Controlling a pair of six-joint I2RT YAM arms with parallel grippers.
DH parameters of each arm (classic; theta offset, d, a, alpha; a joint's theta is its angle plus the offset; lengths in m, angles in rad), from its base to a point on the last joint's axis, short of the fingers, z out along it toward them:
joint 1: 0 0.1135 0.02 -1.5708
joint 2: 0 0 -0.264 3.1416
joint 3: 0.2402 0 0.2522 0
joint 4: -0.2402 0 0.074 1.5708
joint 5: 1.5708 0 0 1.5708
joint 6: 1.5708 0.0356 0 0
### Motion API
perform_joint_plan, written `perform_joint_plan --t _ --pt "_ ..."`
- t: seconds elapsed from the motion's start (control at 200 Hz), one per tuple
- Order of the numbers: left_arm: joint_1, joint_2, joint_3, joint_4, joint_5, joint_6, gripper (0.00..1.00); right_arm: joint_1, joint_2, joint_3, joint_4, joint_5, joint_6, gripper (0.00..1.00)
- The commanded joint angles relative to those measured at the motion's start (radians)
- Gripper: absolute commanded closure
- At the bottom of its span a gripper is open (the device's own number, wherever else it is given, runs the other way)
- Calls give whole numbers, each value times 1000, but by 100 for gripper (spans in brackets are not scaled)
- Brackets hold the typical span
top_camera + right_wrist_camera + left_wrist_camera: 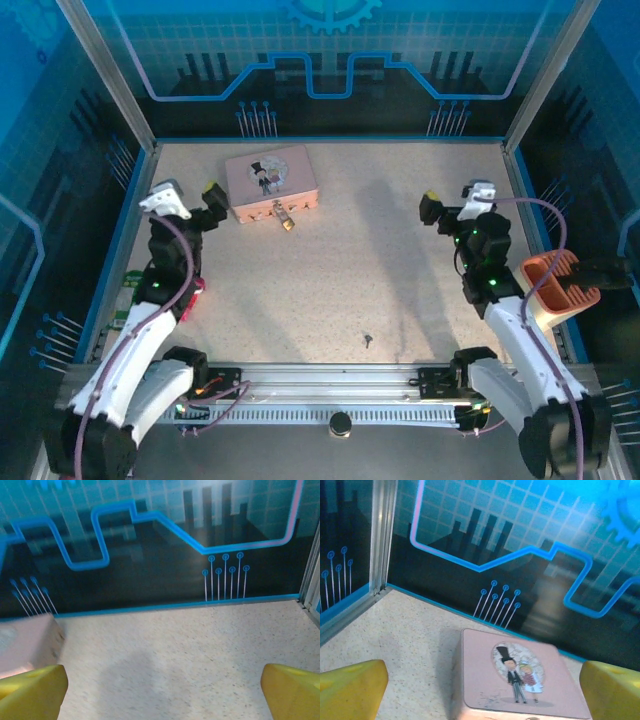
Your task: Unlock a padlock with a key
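Padlock [286,217] lies at the front side of the tin [270,178], far left on the table [400,290]; whether it hooks the latch I cannot tell. The key [369,340] lies loose near the front edge, well apart. The left claw [190,196] is spread wide beside the tin, probably to steady the lock. The right claw [450,200] is equally wide and empty, so it is likely free to fetch the key.

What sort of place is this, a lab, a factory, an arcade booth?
Probably a robot test booth: a left arm and right arm bolted to a rail at a speckled table, walled by blue circuit-print panels in a metal frame.
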Motion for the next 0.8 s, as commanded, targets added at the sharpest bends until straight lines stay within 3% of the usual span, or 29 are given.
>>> perform_joint_plan --t 0.0,0.055,0.19,0.39,0.53,0.795 --pt "4 -97 10 -353 24 -207 1 -53 -65 39 -341 -93 232 0" --pt "8 -165 -18 -353 117 -197 1 -77 -93 43 -374 -194 237 0" --pt "9 -248 -32 -435 278 -224 1 -67 -120 95 -549 -289 212 0" --pt "-4 -128 39 -668 494 -221 1 138 -137 135 -752 -143 174 0" --pt "-92 -61 66 -772 514 -241 1 305 -150 137 -826 -63 219 0" --pt "-340 -24 31 -770 442 -301 1 621 -75 117 -907 65 382 3"
